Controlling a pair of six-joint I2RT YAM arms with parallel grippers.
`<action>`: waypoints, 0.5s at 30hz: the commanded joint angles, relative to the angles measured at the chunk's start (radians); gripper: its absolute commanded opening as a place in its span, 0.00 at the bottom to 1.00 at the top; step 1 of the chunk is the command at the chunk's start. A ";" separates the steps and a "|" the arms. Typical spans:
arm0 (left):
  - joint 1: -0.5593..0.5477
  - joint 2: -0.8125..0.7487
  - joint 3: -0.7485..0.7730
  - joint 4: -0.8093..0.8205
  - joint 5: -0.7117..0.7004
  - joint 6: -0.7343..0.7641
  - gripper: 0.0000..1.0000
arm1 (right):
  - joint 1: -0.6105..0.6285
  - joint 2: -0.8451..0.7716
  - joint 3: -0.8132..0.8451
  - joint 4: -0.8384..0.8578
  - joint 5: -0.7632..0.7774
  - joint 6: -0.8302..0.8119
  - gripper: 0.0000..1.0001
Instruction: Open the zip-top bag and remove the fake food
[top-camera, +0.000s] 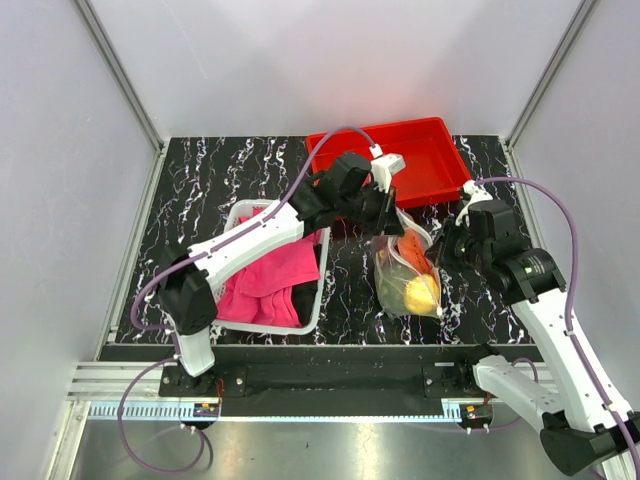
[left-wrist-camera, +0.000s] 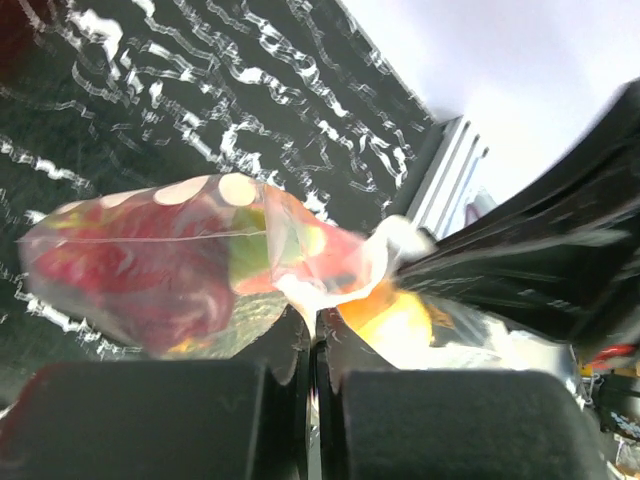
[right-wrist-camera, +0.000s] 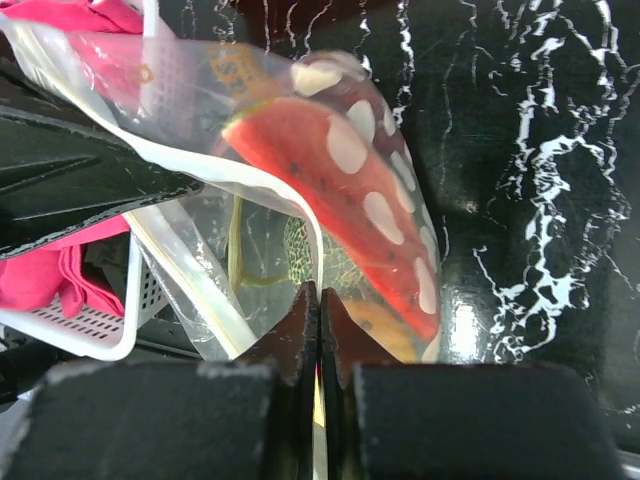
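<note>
Two grippers on one bag. Far left: white basket (top-camera: 321, 280) on the black marbled table (top-camera: 200, 180), filled with pink cloth (top-camera: 268, 278).

Next, reaching across the basket from the near-left base: left gripper (top-camera: 392, 225), jaws pressed fully together, pinching clear film at the top of the zip-top bag (top-camera: 400, 290). From the left wrist, black fingertips (left-wrist-camera: 285, 355) meeting on a fold of the plastic.

Centre: bag stretched between both grippers, just right of the basket and in front of the red tray (top-camera: 425, 150), long axis running toward the near edge. Cannot tell whether its lower end touches the table. Pale round dots on one side of the film only.

Inside, all enclosed, the fake food (top-camera: 415, 275):
- red watermelon slice (right-wrist-camera: 330, 180) against the right wall of the bag
- green netted melon (right-wrist-camera: 300, 250) with a stem, beside the slice
- yellow-orange lemon (left-wrist-camera: 390, 320) near the lower end
- a dark red piece (left-wrist-camera: 150, 290), too blurred to name

Right: right gripper (top-camera: 438, 252), jaws closed tight on the bag's right edge. From the right wrist, fingertips (right-wrist-camera: 295, 325) clamped on the rim strip of the plastic, watermelon slice just beyond them.
</note>
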 joint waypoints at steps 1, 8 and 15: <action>0.004 -0.114 -0.029 0.014 -0.024 0.032 0.02 | 0.004 -0.024 0.051 -0.012 0.059 -0.002 0.00; 0.010 -0.153 -0.051 -0.087 -0.065 0.105 0.35 | 0.004 -0.009 0.061 0.015 -0.068 0.007 0.00; -0.119 -0.303 -0.134 0.036 -0.250 0.180 0.46 | 0.004 -0.003 0.059 0.045 -0.138 0.038 0.00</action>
